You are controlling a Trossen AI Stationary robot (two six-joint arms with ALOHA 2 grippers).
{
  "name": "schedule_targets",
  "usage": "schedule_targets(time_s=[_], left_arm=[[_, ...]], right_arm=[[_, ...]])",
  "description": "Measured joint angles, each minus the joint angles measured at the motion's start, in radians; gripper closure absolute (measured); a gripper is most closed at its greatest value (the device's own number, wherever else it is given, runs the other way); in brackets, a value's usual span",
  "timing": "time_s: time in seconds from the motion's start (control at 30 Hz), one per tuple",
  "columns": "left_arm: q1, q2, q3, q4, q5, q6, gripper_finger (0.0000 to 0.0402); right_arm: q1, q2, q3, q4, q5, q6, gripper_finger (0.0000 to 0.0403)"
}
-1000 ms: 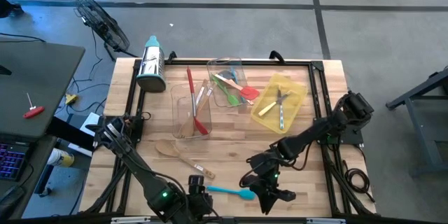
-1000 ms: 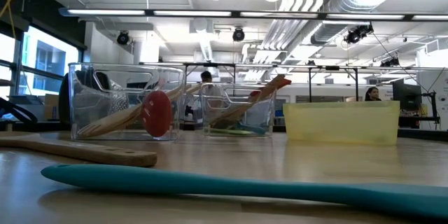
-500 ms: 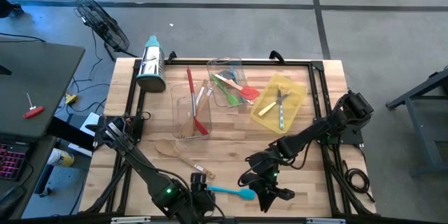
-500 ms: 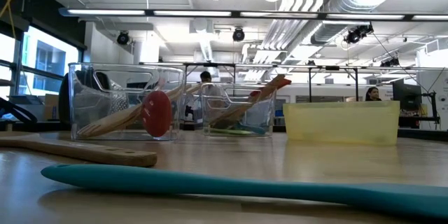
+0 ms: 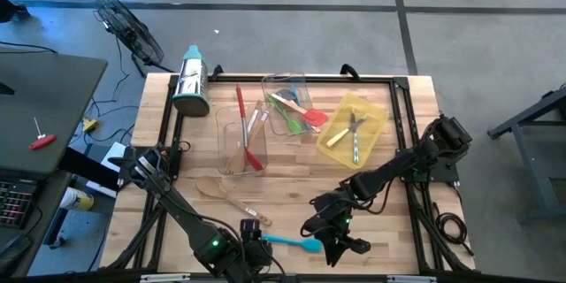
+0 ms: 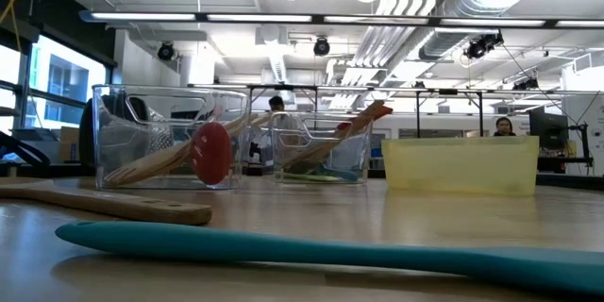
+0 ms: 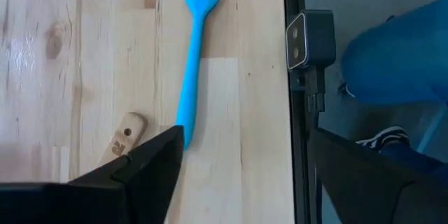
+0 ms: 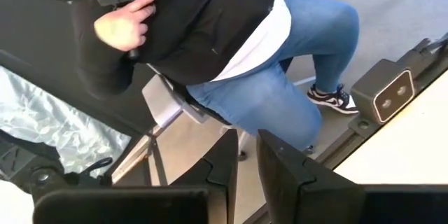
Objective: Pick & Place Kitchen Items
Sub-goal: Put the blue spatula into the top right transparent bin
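Wooden table (image 5: 292, 190) underneath, right gripper (image 5: 340, 249) parked at the near edge with fingers nearly pressed together, left gripper (image 5: 256, 246) spread wide over the handle end of the teal spatula (image 5: 292, 241), which lies flat beside the wooden spoon (image 5: 225, 196)

The surface (image 5: 292, 186) is pale, smooth wood. A matt teal silicone spatula (image 5: 292, 241) lies by a wooden spoon (image 5: 221, 193); two trays (image 5: 240, 141) are glossy clear plastic, the third cloudy yellow.
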Motion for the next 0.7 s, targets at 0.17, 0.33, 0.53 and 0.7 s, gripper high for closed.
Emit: schedule_targets(time_s=[0.17,0.33,0.53,0.7], left_arm=[[0.000,0.000,0.000,0.008,-0.012,0.000,0.0063],[-0.001,0.000,0.000,0.054,-0.016,0.001,0.0060],[0.004,0.000,0.000,0.149,0.031,0.015,0.0061],[0.043,0.000,0.000,0.205,-0.033,0.056,0.0061]], right_arm=[[0.003,0.000,0.000,0.000,0.024,0.005,0.0357],[0.027,0.000,0.000,0.008,0.013,0.012,0.0357],[0.067,0.000,0.000,0.015,0.055,0.174,0.0357],[0.120,0.000,0.000,-0.014,0.194,0.319,0.0357]])
